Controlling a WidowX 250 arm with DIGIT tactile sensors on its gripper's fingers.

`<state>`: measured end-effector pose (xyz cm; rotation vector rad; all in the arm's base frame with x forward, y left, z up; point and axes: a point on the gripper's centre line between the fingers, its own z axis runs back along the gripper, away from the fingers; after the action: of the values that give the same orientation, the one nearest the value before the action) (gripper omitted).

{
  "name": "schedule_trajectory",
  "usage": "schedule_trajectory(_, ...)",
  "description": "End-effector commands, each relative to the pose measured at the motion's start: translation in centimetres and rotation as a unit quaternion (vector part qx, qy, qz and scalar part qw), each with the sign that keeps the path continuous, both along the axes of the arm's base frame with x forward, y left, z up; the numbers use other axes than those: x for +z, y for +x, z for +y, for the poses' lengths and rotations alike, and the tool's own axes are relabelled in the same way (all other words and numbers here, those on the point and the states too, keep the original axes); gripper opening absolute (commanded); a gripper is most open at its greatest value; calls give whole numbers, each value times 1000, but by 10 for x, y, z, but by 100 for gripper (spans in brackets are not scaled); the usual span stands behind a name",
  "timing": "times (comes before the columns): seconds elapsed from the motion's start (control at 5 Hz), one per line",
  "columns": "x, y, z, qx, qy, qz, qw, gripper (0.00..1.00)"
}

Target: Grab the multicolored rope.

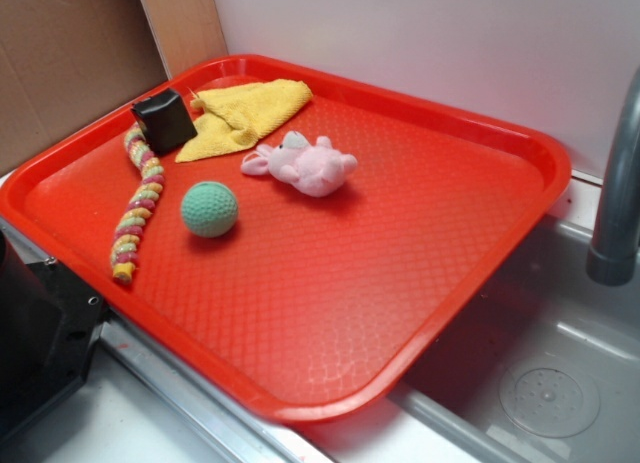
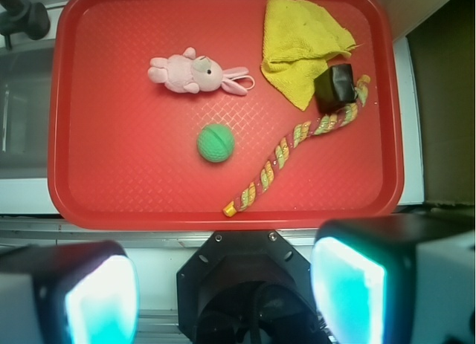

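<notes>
i see the multicolored rope [image 1: 137,206] lying along the left edge of the red tray [image 1: 420,283], its long axis running from the black block [image 1: 164,120] toward the near rim, gently curved. my gripper [image 2: 223,284] hangs above, fingers spread wide, holding nothing.

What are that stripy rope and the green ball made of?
The multicolored rope looks like soft twisted cotton or fleece cord: matte, fuzzy pink, yellow and green strands. The green ball seems moulded rubber or foam, with a visible dimpled texture and no shine.
</notes>
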<state>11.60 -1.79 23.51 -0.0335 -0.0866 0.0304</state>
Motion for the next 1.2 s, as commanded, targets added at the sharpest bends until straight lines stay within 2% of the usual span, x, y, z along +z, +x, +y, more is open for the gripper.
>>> schedule_trajectory(0.0,0,0,0,0,0,0,1000,100)
schedule_trajectory(0.2,-4,7,9,56,-9,-1,998,100)
schedule_trajectory(0.4,-17,19,19,140,-17,3,990,100)
schedule_trajectory(0.6,-35,35,36,214,-12,2,977,100)
schedule_trajectory(0.8,-64,54,63,287,-5,-5,958,100)
schedule_trajectory(1.0,-99,67,78,341,-9,-21,940,100)
